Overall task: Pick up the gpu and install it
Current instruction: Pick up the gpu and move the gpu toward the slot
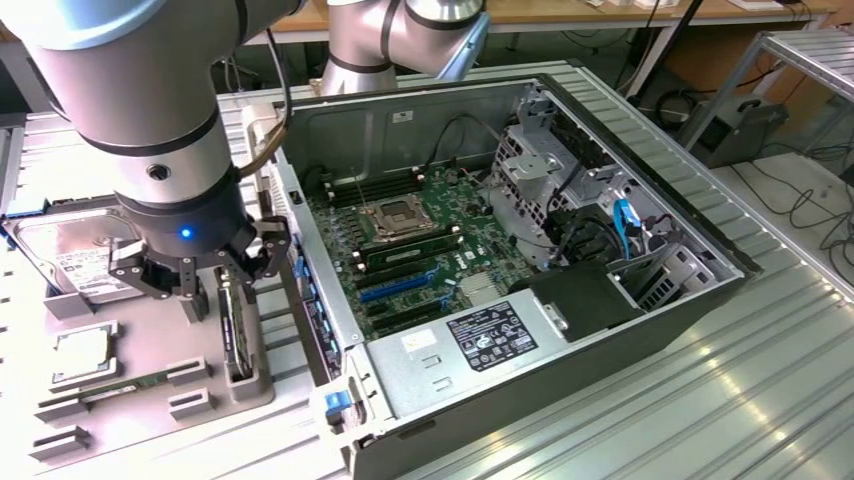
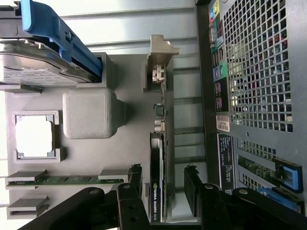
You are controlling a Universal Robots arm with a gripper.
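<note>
The step in hand is the grasp. In the exterior view the gpu (image 1: 238, 340) stands on edge in a slot of the grey tray (image 1: 134, 405), on the tray's 3 o'clock side, just beside the open case (image 1: 534, 370). The gripper (image 1: 214, 285) hangs over the card's 12 o'clock end with its jaws wide apart and nothing held. The wrist view shows the fingers (image 2: 135, 184) straddling the card, apart from it on both sides, though the card sits nearer one finger than the other. A good grip probably calls for centring first, so both pads meet the flat faces together and do not tip the card in its slot. It should also stay clear of the metal bracket (image 2: 160, 57) at the card's far end. The drive (image 1: 74, 255) lies at 10 o'clock from the gripper, near but out of its way.
</note>
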